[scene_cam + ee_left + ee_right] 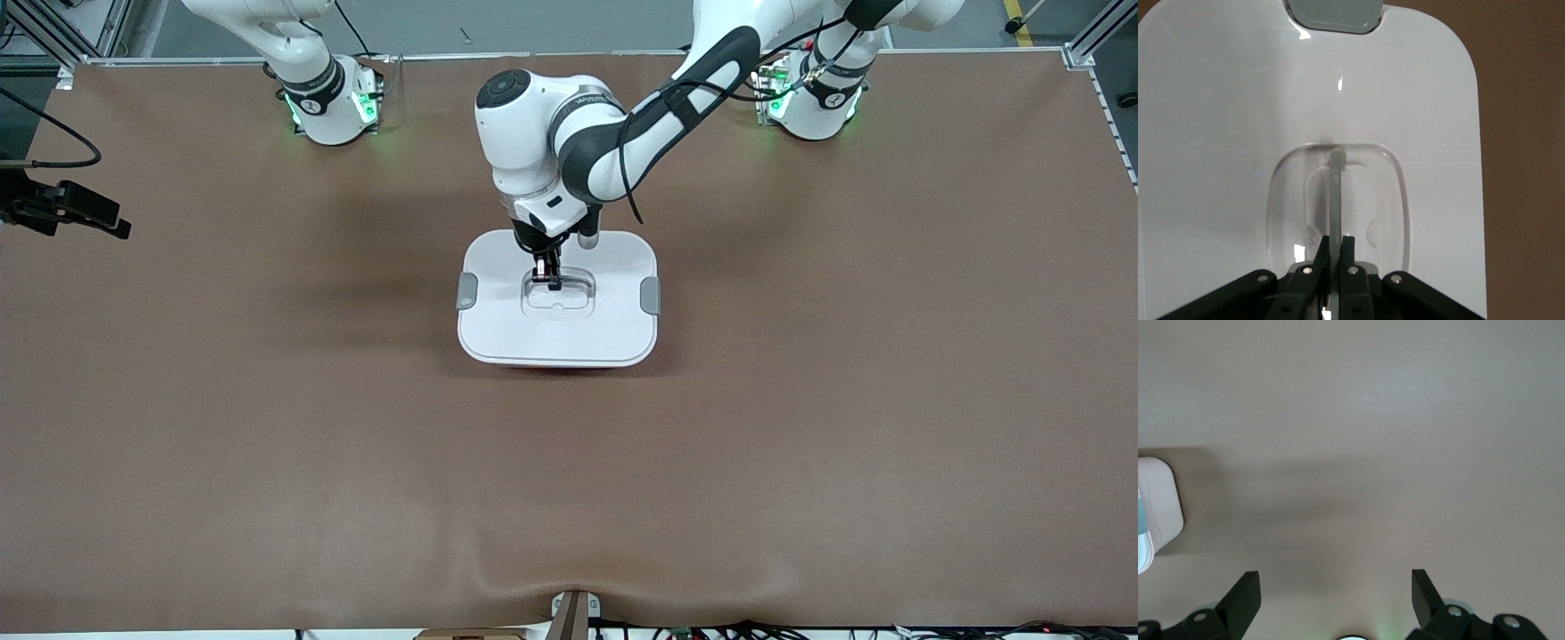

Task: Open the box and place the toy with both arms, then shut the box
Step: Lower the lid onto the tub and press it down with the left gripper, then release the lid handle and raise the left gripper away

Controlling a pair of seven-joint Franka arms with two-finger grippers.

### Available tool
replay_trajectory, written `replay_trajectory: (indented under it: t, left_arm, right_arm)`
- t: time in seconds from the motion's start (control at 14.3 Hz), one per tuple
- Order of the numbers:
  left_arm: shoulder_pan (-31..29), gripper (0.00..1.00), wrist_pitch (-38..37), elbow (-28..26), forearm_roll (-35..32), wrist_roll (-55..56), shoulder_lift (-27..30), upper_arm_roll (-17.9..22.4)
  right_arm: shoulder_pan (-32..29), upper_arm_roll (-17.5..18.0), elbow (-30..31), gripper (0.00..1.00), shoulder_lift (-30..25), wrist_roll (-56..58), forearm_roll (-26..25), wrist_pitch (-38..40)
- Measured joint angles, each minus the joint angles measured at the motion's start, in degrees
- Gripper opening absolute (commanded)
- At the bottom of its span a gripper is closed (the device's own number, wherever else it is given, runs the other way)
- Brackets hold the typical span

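Brown table [267, 427] fills the view, bare but for the box [557, 298] at its middle, lid [569, 333] on and grey clips [467, 291] at both ends. No toy shows anywhere. Left arm reaches over the box, its claw [551, 279] down in the lid's recess, pinched shut on the clear handle [1336, 193]. Right claw [1336, 597] waits, spread open over bare table toward its own end. To let go well, I'd open the left claw without pulling up, so the lid stays down.
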State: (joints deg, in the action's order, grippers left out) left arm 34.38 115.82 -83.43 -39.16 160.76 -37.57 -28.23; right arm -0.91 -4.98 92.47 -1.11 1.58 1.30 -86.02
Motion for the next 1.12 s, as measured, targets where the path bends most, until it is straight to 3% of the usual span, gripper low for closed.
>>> replay_trajectory:
  t: [0.21,0.28,0.35,0.42,0.77,1.12]
  left_arm:
    - [0.01,0.00,0.00,0.01,-0.04,0.00,0.00,0.00]
    - [0.02,0.14,-0.02,0.01,-0.05,0.00,0.00,0.00]
    - [0.03,0.80,-0.05,0.01,-0.05,0.00,0.00,0.00]
    - [0.02,0.99,-0.46,-0.04,-0.06,0.00,0.00,0.00]
    - [-0.06,1.00,-2.87,0.09,-0.14,-0.95,1.12,0.01]
    - [-1.91,1.00,-4.95,0.40,2.61,-4.50,6.65,0.00]
  right_arm:
    - [0.00,0.00,0.00,1.00,0.00,0.00,0.00,0.00]
    - [0.00,0.00,0.00,1.00,0.00,0.00,0.00,0.00]
    - [0.00,0.00,0.00,1.00,0.00,0.00,0.00,0.00]
    - [0.00,0.00,0.00,1.00,0.00,0.00,0.00,0.00]
    - [0.00,0.00,-0.01,1.00,0.00,0.00,0.00,0.00]
    - [0.00,0.00,-0.02,1.00,-0.01,0.00,0.00,0.00]
